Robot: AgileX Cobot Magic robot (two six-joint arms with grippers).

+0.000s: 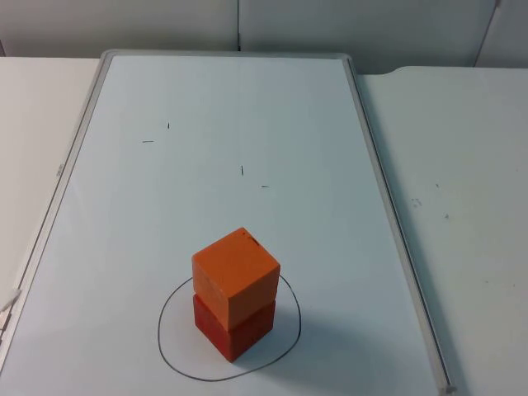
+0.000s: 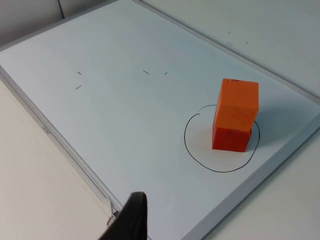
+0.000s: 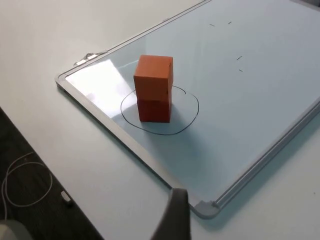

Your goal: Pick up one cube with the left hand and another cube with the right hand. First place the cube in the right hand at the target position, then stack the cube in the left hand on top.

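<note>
An orange cube [image 1: 236,276] sits stacked on a red cube [image 1: 235,332], slightly twisted against it. Both stand inside a hand-drawn black circle [image 1: 160,330] near the front of a whiteboard [image 1: 375,165]. The left wrist view shows the orange cube [image 2: 237,104] on the red cube [image 2: 230,138], well away from my left gripper [image 2: 131,220], which hangs over the board's edge. In the right wrist view the orange cube [image 3: 154,75] and the red cube [image 3: 153,110] stand far from my right gripper [image 3: 175,217], held off the board's corner. Nothing is held by either gripper.
The whiteboard has a raised metal frame [image 1: 78,157] and a few small pen marks [image 1: 242,171]. White table [image 1: 462,181] lies on both sides, the grey wall [image 1: 330,25] behind. Past the table edge is dark floor with a white cable [image 3: 22,185].
</note>
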